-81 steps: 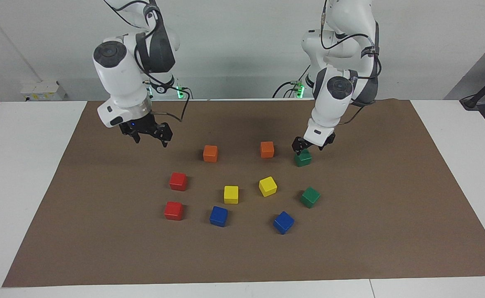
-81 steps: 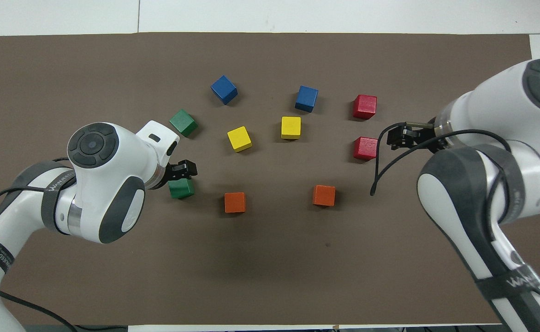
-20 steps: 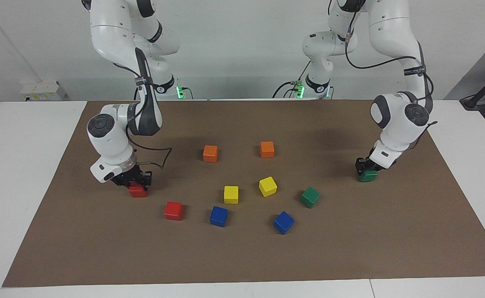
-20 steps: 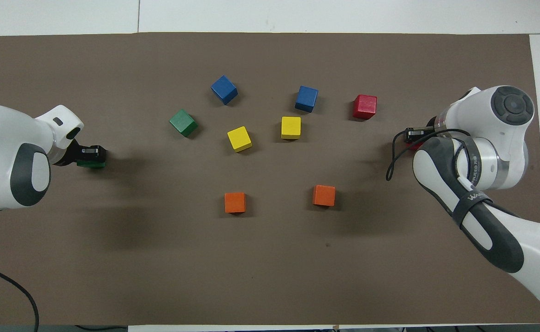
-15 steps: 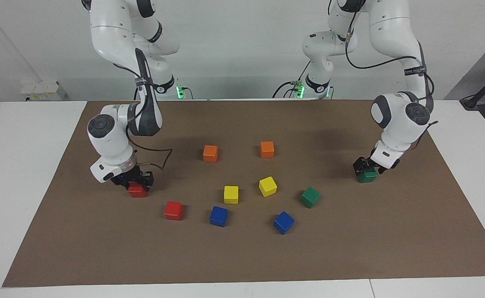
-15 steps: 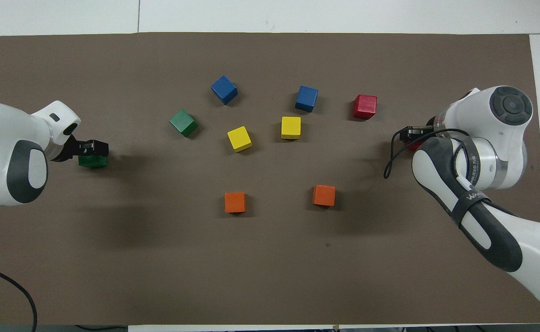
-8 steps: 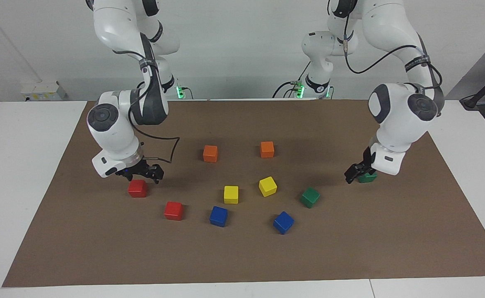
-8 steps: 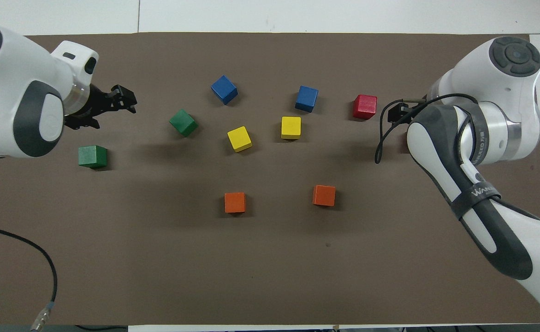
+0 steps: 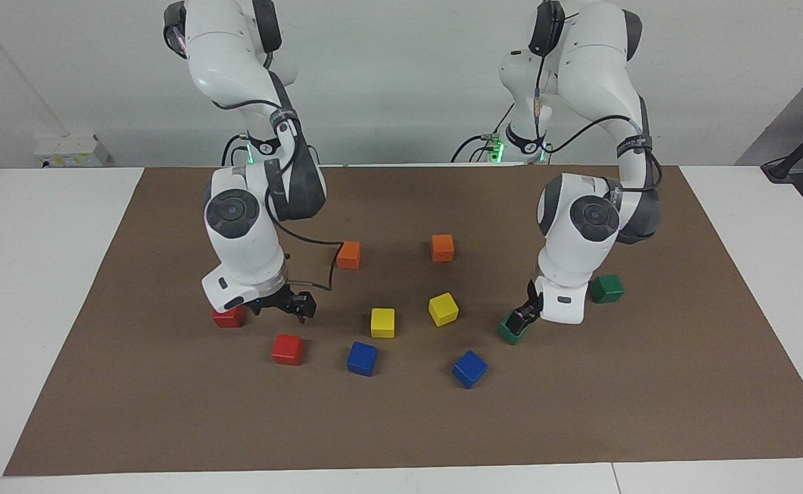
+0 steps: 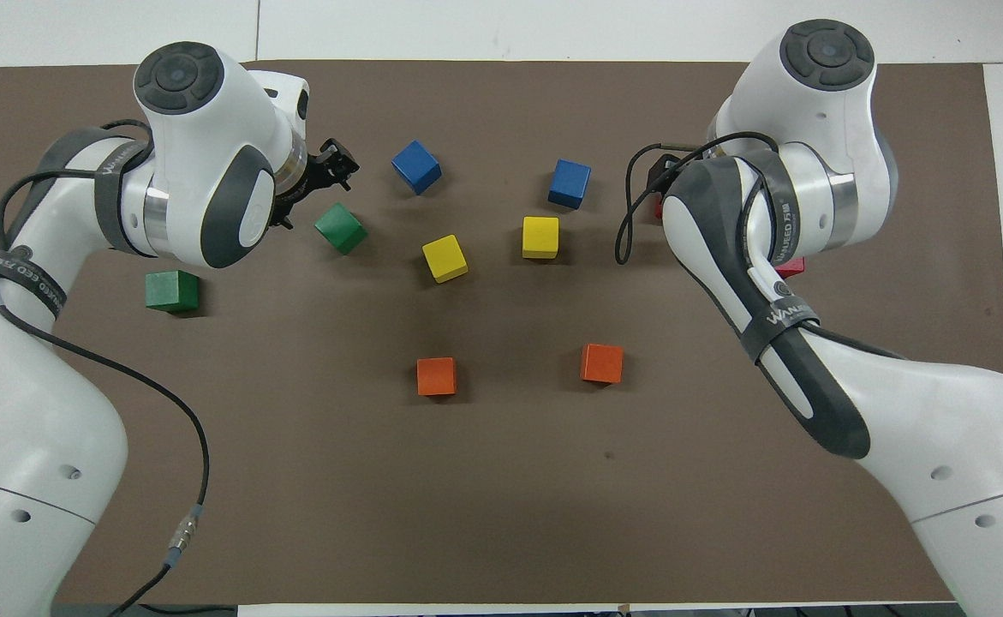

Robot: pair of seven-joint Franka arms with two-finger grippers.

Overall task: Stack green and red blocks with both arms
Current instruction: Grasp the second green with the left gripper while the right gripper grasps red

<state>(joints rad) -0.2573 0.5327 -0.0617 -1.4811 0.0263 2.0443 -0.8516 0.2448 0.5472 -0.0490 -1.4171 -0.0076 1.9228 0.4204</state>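
Observation:
One green block (image 9: pixel 607 288) (image 10: pixel 171 290) sits alone on the brown mat toward the left arm's end. The other green block (image 9: pixel 509 332) (image 10: pixel 341 228) lies farther from the robots. My left gripper (image 9: pixel 526 314) (image 10: pixel 313 188) hangs open and empty close above its edge. One red block (image 9: pixel 226 318) (image 10: pixel 792 266) sits toward the right arm's end, partly hidden by the right arm. The other red block (image 9: pixel 286 348) lies farther out. My right gripper (image 9: pixel 283 309) (image 10: pixel 660 170) is open and empty in the air over it, not touching.
Two orange cubes (image 9: pixel 348 254) (image 9: pixel 442 248) lie nearest the robots. Two yellow cubes (image 9: pixel 382 322) (image 9: pixel 443 309) sit mid-mat and two blue cubes (image 9: pixel 362 358) (image 9: pixel 469 368) farther out. The mat (image 9: pixel 579 412) is edged by white table (image 9: pixel 31 274).
Both grippers let go of their blocks, rose and swung inward. The left one now stands over the second green block and the right one over the second red block.

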